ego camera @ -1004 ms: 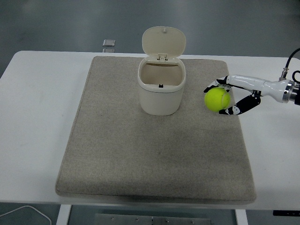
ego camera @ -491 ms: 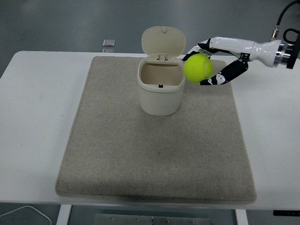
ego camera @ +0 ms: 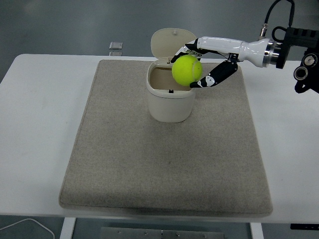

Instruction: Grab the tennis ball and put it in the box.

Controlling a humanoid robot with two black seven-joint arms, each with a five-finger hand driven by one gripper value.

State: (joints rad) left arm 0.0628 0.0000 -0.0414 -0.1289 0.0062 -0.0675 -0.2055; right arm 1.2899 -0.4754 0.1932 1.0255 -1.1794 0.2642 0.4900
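Observation:
A yellow-green tennis ball [ego camera: 187, 70] hangs in the air over the right part of the box's opening, held by my right hand [ego camera: 195, 64], whose white and black fingers [ego camera: 213, 76] curl around it from above and below. The box [ego camera: 169, 99] is a cream round bin on the grey mat, its hinged lid [ego camera: 171, 44] standing open at the back. Its inside looks empty where I can see it. My right arm [ego camera: 259, 50] reaches in from the upper right. The left arm does not show.
A grey felt mat [ego camera: 164, 159] covers most of the white table [ego camera: 40, 129]. A small metal object [ego camera: 115, 46] lies at the table's far edge, left of the lid. A white cable [ego camera: 30, 226] shows below the table's near left edge.
My right hand has carried the ball up and to the left, from beside the mat's right edge to above the box's opening.

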